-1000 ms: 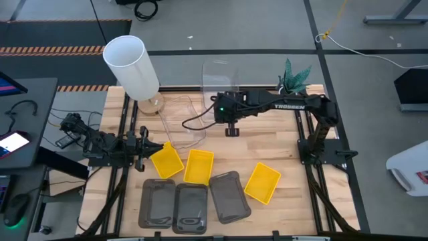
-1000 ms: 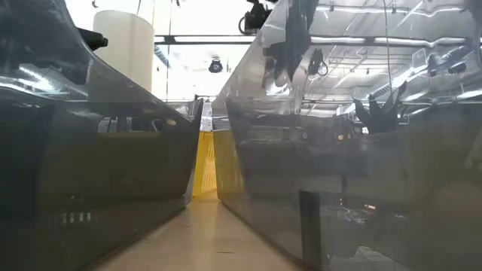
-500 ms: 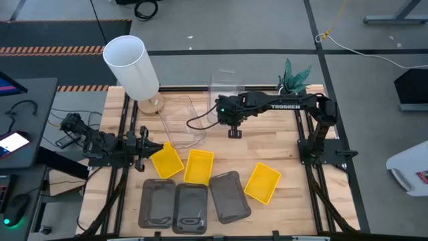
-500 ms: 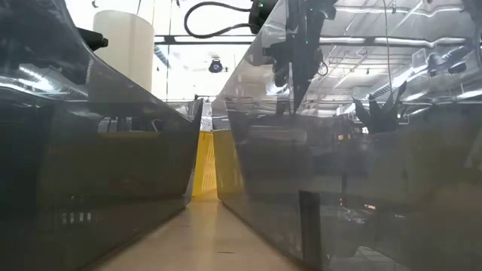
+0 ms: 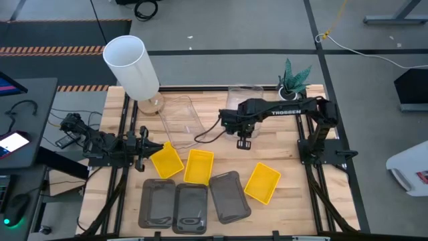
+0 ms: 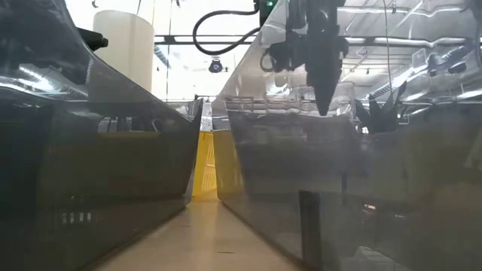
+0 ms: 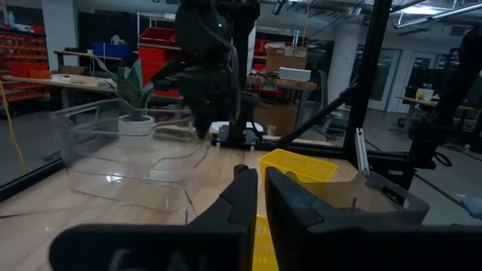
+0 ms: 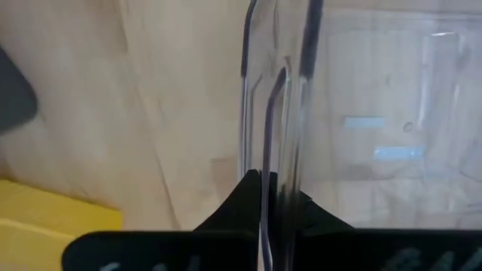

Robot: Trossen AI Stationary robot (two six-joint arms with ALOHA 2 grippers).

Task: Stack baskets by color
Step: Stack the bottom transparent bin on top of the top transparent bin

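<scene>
1. Right gripper (image 5: 243, 142) sits above mid-table, toward the far edge, arm reaching in from the right side. In the right wrist view its fingers (image 8: 248, 197) are pinched on the thin rim of a clear basket (image 8: 361, 113).
2. That held basket (image 5: 244, 97) shows in the high view at the far edge, just left of the plant (image 5: 292, 78).
3. A second clear basket (image 5: 180, 119) lies on the table left of the right gripper, near the white cylinder (image 5: 132, 65) at the far-left corner.
4. Left gripper (image 5: 144, 153) is held up at the left edge, fingers (image 7: 245, 197) together, holding nothing, just beside a yellow basket (image 5: 166, 161).
5. Another yellow basket (image 5: 198, 166) lies right of that one; a third (image 5: 262, 182) lies well apart toward the right.
6. Three grey baskets (image 5: 192, 205) sit in a row along the near edge; the right one is tilted.
</scene>
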